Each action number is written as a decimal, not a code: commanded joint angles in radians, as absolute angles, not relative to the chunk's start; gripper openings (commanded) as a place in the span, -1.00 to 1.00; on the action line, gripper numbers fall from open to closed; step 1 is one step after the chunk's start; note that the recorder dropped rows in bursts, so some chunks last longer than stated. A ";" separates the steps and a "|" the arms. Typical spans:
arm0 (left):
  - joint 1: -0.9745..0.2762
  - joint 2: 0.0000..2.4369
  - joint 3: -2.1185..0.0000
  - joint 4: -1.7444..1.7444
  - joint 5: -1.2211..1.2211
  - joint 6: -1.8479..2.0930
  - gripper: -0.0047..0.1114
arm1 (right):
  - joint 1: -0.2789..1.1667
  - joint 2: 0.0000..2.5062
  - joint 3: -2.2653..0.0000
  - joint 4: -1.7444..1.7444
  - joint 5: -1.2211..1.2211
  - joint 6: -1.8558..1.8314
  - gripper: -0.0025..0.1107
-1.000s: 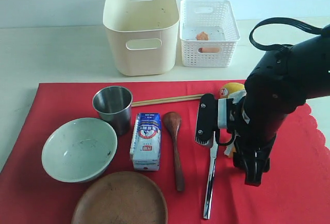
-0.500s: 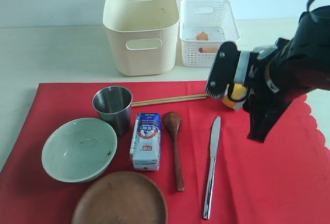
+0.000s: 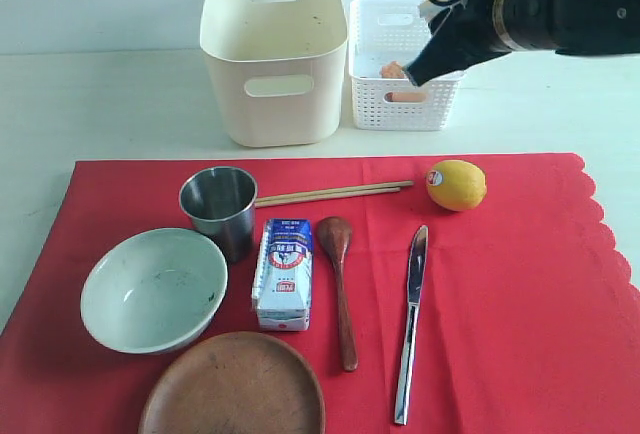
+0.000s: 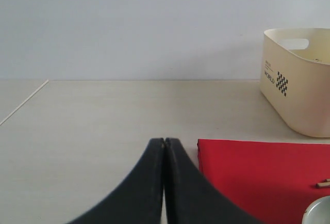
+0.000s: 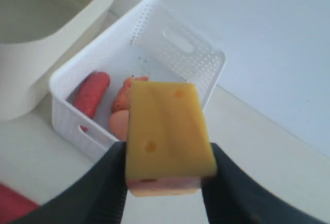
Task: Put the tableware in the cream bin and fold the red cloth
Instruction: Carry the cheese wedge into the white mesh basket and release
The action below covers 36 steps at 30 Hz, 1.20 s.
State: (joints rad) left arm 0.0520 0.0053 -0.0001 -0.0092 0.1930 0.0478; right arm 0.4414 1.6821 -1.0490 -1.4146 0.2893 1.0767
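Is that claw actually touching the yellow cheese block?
Touching. The right wrist view shows the right gripper pressing against both sides of the cheese block.

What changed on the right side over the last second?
The right end effector took hold of a cheese block, rose from the red cloth and swung toward the white lattice basket. The lemon, table knife and cream bin stayed put.

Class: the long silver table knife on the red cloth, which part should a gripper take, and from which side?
Probably near mid-length, from straight above, jaws across the narrow width: the long silver table knife lies flat on the red cloth, long edges clear.
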 commanded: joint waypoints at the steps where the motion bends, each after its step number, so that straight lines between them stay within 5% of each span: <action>1: 0.045 0.000 0.000 -0.019 0.193 0.048 -0.87 | 0.391 1.800 -1.183 -1.330 0.224 1.109 -0.96; 16: 0.045 0.000 0.000 -0.019 0.193 0.051 -0.87 | 0.365 2.151 -1.473 -1.202 0.217 1.129 -0.95; 24: 0.045 0.000 0.000 -0.019 0.193 0.049 -0.87 | 0.365 2.152 -1.473 -1.211 0.223 1.234 -0.19; 33: 0.045 0.000 0.000 -0.019 0.193 0.049 -0.87 | 0.365 2.129 -1.473 -1.211 0.248 1.234 0.35; 36: 0.045 0.000 0.000 -0.019 0.193 0.049 -0.87 | 0.365 2.089 -1.473 -1.211 0.268 1.232 0.37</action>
State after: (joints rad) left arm 0.0520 0.0053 -0.0001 -0.0092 0.1930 0.0478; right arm 0.3696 2.1355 -1.4653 -1.2026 0.2478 1.2307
